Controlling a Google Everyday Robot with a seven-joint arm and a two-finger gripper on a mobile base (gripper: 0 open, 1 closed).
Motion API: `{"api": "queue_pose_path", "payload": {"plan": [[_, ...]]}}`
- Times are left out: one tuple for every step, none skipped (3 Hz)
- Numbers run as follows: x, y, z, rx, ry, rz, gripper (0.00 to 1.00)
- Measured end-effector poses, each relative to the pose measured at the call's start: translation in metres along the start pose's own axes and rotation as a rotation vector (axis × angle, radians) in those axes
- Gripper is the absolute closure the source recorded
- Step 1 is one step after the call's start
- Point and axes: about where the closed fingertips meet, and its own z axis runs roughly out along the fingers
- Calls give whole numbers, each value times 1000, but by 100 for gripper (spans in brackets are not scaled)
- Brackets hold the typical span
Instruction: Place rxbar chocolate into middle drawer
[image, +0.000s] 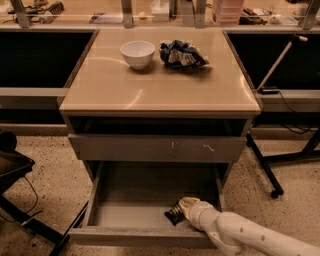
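We see a speckled floor (45, 165), beige w/ dark flecks. Centre: a cabinet (160, 90) w/ tan top, soft glare on it, warm light. L & R of it, dark bays (40, 60) above grey rails (30, 94). Behind runs a counter (100, 10) w/ metal posts (127, 12) & clutter we can't make out. R side: black stand (262, 167) on a caster (274, 192), cable (290, 107) nearby. L edge: black frame (15, 170), cut off. Gripper (184, 207) sits low in the open drawer (130, 215), front-right.
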Motion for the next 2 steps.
{"api": "queue_pose_path", "payload": {"plan": [[0, 0, 0, 0, 0, 0, 11], [0, 0, 0, 0, 0, 0, 0]]}}
